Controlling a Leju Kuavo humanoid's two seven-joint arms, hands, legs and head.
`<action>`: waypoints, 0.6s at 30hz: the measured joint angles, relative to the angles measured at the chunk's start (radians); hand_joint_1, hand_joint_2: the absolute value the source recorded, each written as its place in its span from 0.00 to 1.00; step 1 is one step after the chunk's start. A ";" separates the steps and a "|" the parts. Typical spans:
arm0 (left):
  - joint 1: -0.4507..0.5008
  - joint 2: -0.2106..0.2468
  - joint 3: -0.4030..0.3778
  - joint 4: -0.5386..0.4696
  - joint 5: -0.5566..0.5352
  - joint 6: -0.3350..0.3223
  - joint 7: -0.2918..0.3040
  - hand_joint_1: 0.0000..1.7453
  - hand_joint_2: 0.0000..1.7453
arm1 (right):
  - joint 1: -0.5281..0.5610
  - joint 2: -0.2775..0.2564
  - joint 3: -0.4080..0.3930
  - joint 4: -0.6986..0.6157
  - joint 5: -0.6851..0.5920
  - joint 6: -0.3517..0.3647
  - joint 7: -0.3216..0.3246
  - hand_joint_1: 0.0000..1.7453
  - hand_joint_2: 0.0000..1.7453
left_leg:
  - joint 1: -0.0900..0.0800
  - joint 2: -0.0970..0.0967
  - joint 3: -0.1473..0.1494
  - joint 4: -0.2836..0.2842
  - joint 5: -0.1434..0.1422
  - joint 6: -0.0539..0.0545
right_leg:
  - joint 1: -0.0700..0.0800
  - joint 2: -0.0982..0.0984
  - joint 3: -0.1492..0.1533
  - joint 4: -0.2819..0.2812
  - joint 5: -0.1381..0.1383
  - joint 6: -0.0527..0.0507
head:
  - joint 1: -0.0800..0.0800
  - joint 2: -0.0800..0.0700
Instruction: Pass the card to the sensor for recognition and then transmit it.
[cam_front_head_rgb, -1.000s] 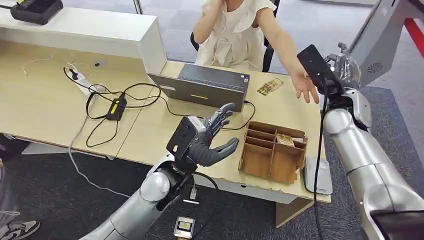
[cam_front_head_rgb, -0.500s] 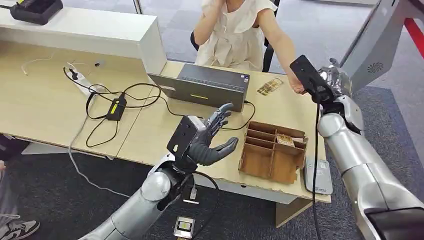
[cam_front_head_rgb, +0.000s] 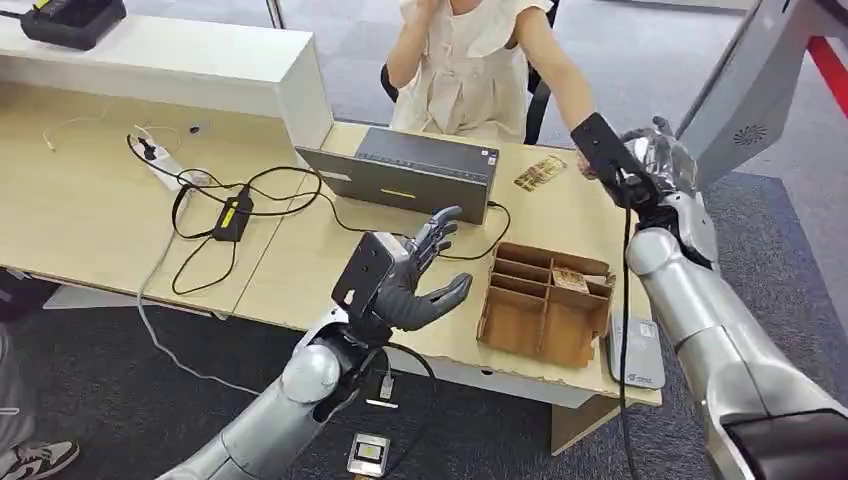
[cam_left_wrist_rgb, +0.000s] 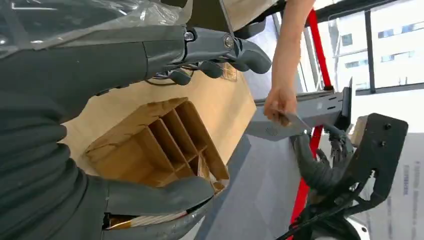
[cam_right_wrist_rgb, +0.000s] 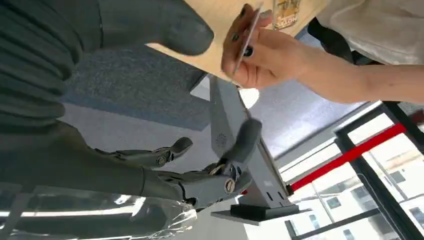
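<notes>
Card (cam_right_wrist_rgb: 248, 31) sits pinched in a person's hand (cam_right_wrist_rgb: 260, 52), seen edge-on in the right wrist view, just beside the right hand's thumb (cam_right_wrist_rgb: 150, 25); head view hides this behind the wrist camera. Left wrist view shows the same person's hand holding the card next to the grey sensor stand (cam_left_wrist_rgb: 300, 112). Right hand (cam_front_head_rgb: 655, 160) is raised past the right worktop edge, fingers apart, holding nothing. Left hand (cam_front_head_rgb: 420, 275) hovers over the near worktop edge, fingers spread, nothing in it, beside the cardboard divider box (cam_front_head_rgb: 545, 305). Another card (cam_front_head_rgb: 540, 172) lies on the worktop near the laptop (cam_front_head_rgb: 410, 172).
</notes>
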 joint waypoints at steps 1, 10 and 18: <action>0.000 0.000 0.000 0.000 -0.002 0.003 0.000 0.00 1.00 | -0.004 0.001 0.000 0.002 -0.015 -0.017 -0.016 0.00 1.00 | 0.000 0.000 0.000 0.000 0.000 0.000 | 0.000 0.000 0.000 0.000 0.000 0.000 | 0.000 0.000; 0.016 0.005 0.004 -0.002 -0.026 0.043 -0.001 0.00 1.00 | -0.024 0.007 -0.013 -0.017 -0.232 -0.117 -0.216 0.00 1.00 | 0.000 0.000 0.000 0.000 0.000 0.000 | 0.000 0.000 0.000 0.000 0.000 0.000 | 0.000 0.000; 0.041 0.018 0.014 -0.024 -0.048 0.080 0.007 0.00 1.00 | 0.067 -0.015 -0.044 -0.189 -0.534 -0.104 -0.244 0.00 1.00 | 0.000 0.000 0.002 0.000 0.000 0.000 | 0.000 0.000 0.001 0.000 0.000 0.000 | 0.000 0.000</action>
